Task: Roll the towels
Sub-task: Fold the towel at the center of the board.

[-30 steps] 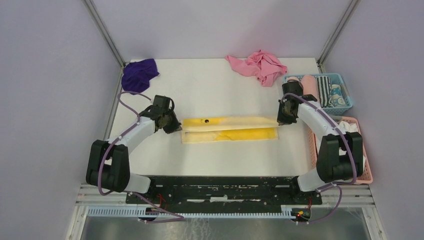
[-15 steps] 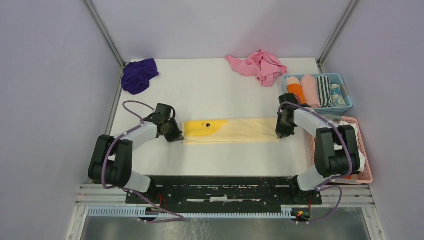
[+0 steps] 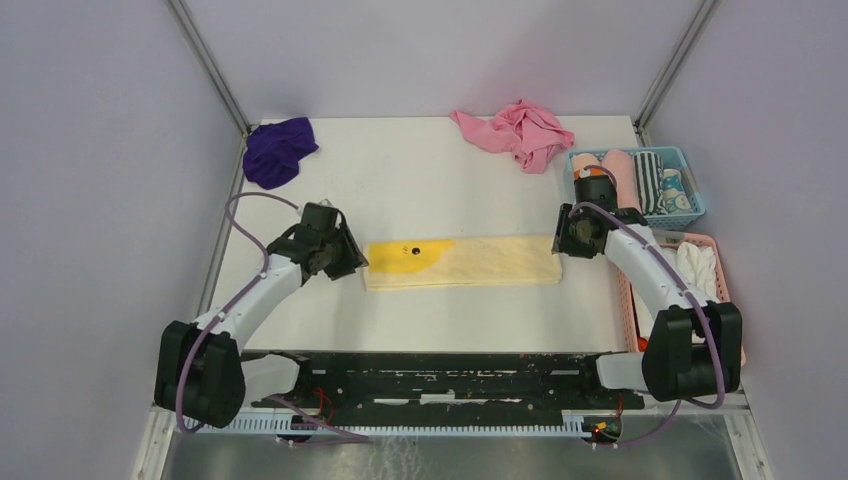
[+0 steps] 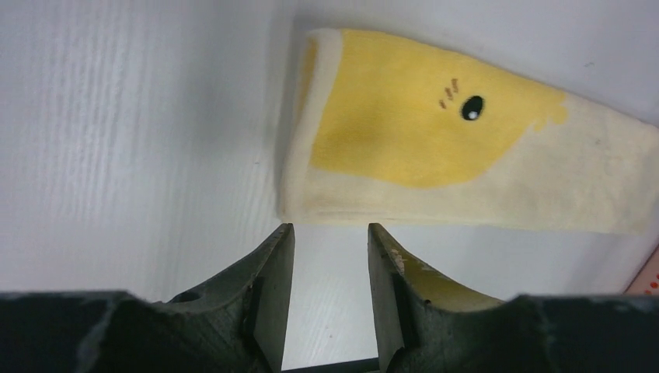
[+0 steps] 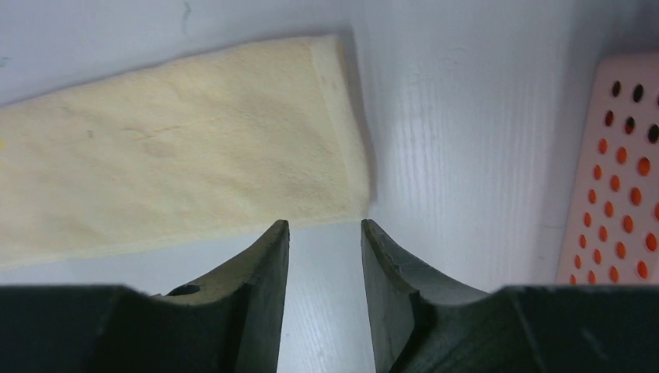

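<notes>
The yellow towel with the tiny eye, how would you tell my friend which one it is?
Find the white table. Near its middle lies the yellow towel, folded into a long flat strip. Unlike the crumpled purple towel and pink cloth at the far edge, it is neat and pale, with a bright yellow patch and a small black eye at one end.

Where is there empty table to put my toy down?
Biggest bare patch: behind the yellow towel, between the purple towel and the pink cloth. Also the strip in front of it. Crowded: right edge, by the blue basket and pink basket.
</notes>
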Action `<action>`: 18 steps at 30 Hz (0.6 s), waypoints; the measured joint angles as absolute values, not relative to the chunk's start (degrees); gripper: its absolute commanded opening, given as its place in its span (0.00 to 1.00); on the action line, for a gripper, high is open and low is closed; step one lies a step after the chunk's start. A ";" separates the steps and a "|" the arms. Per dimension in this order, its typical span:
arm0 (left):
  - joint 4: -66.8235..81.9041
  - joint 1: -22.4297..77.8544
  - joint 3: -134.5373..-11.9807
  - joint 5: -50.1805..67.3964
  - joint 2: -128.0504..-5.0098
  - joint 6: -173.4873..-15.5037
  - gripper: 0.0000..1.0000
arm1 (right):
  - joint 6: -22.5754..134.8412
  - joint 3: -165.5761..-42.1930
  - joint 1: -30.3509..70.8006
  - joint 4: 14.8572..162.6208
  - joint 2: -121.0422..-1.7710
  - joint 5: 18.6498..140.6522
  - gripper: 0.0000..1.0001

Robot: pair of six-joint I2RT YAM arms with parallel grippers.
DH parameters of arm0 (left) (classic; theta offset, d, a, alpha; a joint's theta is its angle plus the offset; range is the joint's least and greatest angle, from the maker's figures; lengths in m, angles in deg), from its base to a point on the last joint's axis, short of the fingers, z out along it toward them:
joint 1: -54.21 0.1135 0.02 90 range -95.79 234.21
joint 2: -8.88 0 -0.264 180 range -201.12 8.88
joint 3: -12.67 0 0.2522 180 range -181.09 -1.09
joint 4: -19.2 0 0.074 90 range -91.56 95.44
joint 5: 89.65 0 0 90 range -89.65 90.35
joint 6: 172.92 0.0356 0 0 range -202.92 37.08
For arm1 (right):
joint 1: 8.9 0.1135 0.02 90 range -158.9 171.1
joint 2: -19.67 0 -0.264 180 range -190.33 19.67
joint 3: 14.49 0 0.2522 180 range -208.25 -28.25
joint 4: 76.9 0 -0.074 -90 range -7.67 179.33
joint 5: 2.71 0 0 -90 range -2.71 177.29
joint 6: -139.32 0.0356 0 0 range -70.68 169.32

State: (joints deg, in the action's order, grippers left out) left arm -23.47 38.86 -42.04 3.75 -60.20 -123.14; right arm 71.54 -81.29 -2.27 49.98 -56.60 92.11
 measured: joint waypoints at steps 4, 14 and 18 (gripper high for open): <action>-23.12 33.44 -47.33 2.78 -62.50 -123.23 0.43 | 71.16 -82.69 -2.27 53.02 -58.43 86.95 0.44; -17.33 30.05 -49.82 1.36 -79.66 -123.19 0.37 | 70.46 -83.21 -2.27 58.42 -71.98 80.46 0.46; -15.60 31.14 -45.80 0.03 -78.63 -123.34 0.37 | 70.42 -83.19 -2.27 58.02 -73.27 81.51 0.46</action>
State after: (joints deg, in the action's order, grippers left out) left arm -15.60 31.14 -45.80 0.03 -78.63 -123.34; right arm 70.42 -83.19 -2.27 58.02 -73.27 81.51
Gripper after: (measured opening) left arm 0.370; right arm 0.463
